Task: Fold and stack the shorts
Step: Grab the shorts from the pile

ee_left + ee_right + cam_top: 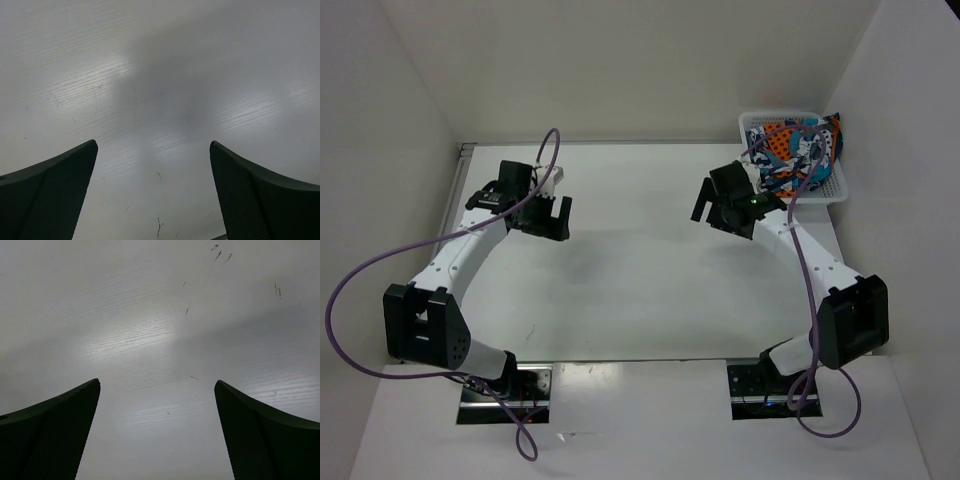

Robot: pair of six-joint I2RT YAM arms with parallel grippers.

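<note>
White walls boxed in a pale table (650, 290) in the overhead view, where the left gripper (552, 222) hung at centre left of the frame and the right gripper (712, 212) at centre right, well apart, both with jaws spread and nothing between them. The shorts (798, 140), printed in orange, teal, white and black, lay bunched in a white mesh basket (820, 192) in the upper right corner, one end spilling over its far right rim. Purple cables (350, 300) looped from both arms. From the left wrist camera, the left gripper (153, 142) showed two dark fingers (55, 190) rising from the lower corners of the frame, splayed wide over the bare, faintly scratched table (160, 75), a soft shadow across the middle. From the right wrist camera, the right gripper (157, 381) likewise stood released, its fingers (265, 435) framing the table (125, 315), with small dark marks toward the upper right of the frame.
</note>
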